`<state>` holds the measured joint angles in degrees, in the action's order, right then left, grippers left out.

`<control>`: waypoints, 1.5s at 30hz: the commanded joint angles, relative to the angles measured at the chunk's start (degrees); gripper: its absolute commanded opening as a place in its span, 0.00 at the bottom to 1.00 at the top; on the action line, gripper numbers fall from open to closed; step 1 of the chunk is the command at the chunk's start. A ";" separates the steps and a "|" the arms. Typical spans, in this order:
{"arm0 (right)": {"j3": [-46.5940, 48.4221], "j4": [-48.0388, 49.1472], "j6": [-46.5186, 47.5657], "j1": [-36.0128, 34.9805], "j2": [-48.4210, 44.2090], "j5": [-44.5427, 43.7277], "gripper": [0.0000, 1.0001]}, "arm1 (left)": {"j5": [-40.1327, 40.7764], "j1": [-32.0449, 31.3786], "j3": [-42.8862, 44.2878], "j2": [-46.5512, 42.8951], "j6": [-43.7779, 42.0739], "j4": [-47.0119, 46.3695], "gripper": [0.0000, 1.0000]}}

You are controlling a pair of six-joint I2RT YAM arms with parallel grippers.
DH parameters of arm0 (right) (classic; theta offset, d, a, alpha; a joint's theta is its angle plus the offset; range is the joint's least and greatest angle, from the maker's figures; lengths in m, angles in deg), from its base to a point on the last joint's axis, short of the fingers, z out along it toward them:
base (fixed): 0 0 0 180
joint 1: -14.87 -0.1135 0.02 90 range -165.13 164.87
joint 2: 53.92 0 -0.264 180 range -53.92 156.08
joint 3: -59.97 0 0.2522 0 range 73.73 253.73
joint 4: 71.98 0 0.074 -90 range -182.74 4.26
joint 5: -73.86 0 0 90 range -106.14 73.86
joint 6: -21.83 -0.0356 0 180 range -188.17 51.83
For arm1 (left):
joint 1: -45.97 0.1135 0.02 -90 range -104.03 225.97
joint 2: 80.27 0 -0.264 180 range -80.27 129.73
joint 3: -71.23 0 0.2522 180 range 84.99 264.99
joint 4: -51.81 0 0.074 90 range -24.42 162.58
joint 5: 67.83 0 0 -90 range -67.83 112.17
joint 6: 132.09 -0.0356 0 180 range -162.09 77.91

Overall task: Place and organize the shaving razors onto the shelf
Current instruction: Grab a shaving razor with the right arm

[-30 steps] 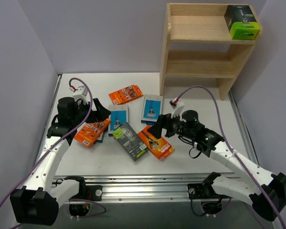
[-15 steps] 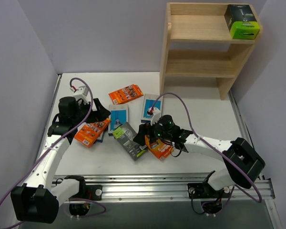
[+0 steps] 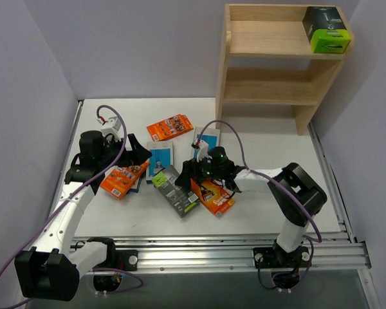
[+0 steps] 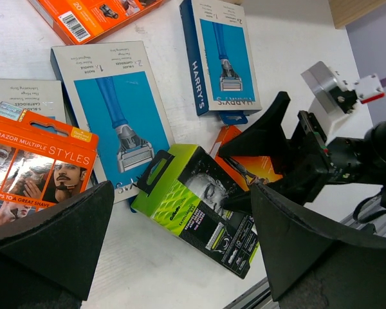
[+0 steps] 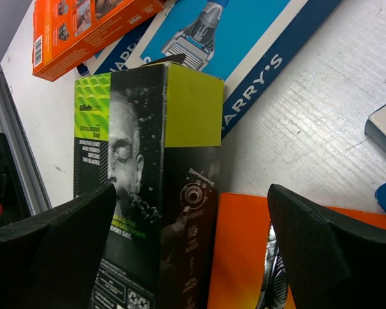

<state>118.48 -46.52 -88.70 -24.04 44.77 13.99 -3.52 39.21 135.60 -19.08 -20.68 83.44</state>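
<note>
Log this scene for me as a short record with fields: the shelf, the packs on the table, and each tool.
shelf: holds one black-and-green box, top tier, right end
table: orange packs, light-blue packs, second black-and-green box, scattered
left tool: open, by the leftmost orange pack, holding nothing
right tool: open, low at the second black-and-green box, holding nothing
</note>
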 commanded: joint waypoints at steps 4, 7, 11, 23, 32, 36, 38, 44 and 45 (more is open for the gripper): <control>3.33 7.96 -0.20 3.14 5.18 11.87 0.95 | -2.43 0.00 2.65 0.16 -0.32 -2.13 0.96; 3.94 10.17 -0.73 3.14 8.00 16.08 0.94 | -2.87 0.00 2.48 0.33 -0.23 -2.49 0.96; 4.90 13.25 -2.84 3.14 10.72 21.10 0.93 | -2.35 0.00 2.56 0.95 -0.40 -2.31 0.96; 7.72 9.13 -2.06 3.85 12.57 26.03 0.88 | -2.34 0.00 2.83 1.39 -0.84 -1.78 0.96; 7.19 10.17 -3.37 3.76 14.86 27.00 0.79 | -2.61 0.00 2.65 1.56 -0.67 -2.05 0.96; 6.93 10.17 -3.90 3.85 15.30 27.00 0.70 | -2.78 0.00 2.56 1.74 -0.75 -1.96 0.96; 7.10 10.00 -4.25 3.67 14.51 27.78 0.62 | -2.61 -0.09 2.48 1.83 -0.67 -1.87 0.96; 10.17 2.38 -2.15 3.32 10.13 28.14 0.44 | -2.96 -0.27 2.74 2.36 -0.84 -1.78 0.96; 10.88 0.78 -1.62 3.41 9.50 28.05 0.41 | -2.96 -0.27 2.74 2.27 -0.84 -1.70 0.96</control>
<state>126.18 -40.09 -92.68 -20.37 58.91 39.98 -5.33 39.16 135.62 -16.92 -20.72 83.40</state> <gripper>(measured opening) 0.612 0.964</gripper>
